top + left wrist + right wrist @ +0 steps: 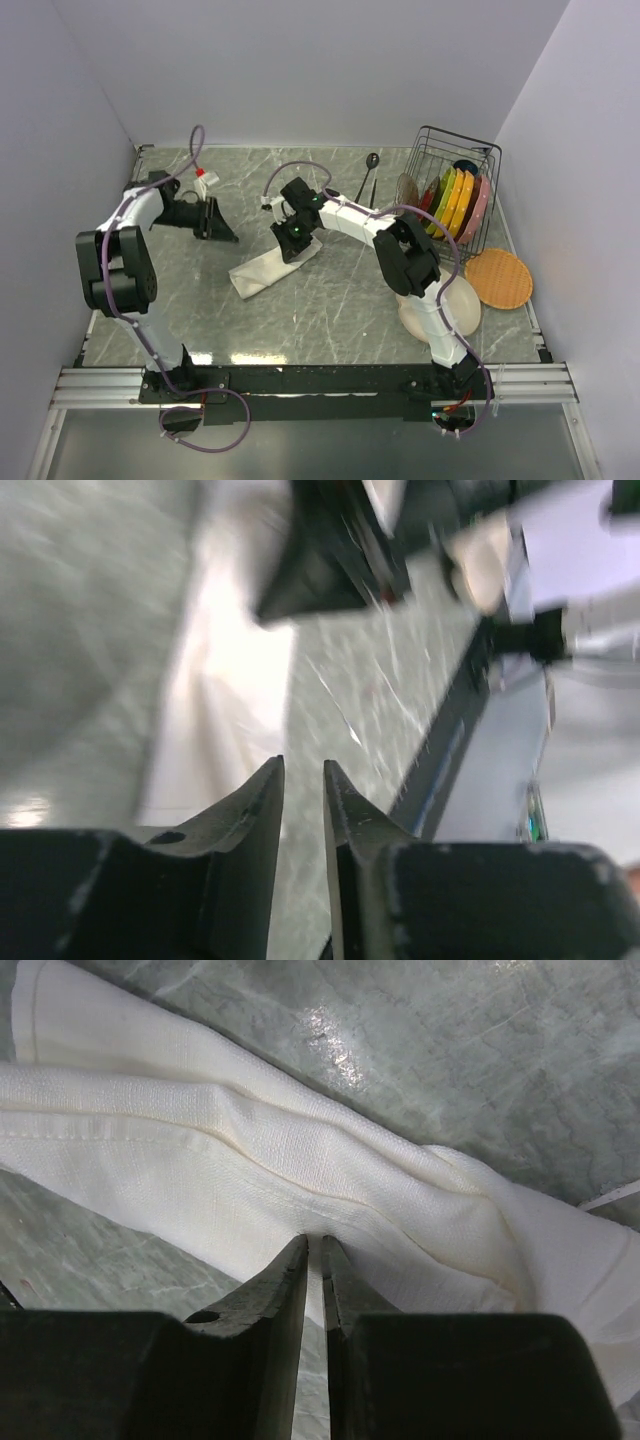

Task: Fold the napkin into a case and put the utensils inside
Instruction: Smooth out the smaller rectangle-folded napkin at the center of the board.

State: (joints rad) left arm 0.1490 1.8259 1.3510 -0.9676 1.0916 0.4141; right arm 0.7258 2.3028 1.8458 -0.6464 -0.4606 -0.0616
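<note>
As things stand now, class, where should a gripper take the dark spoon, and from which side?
Probably mid-handle on the spoon, from straight above, jaws across it: it lies flat, handle thin and bare, bowl at the far end, wire rack close on its right.

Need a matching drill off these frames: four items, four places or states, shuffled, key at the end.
Items
1. napkin
2. spoon
3. colourful plates
4. left gripper

Places or states
a. standing on edge in the wire rack
b. above bare table, apart from the napkin
c. lying beside the wire rack, near the far wall
d. folded into a strip, with the right gripper at its far end

Pairs: 1-d, 2-c, 3-a, 4-b
</note>
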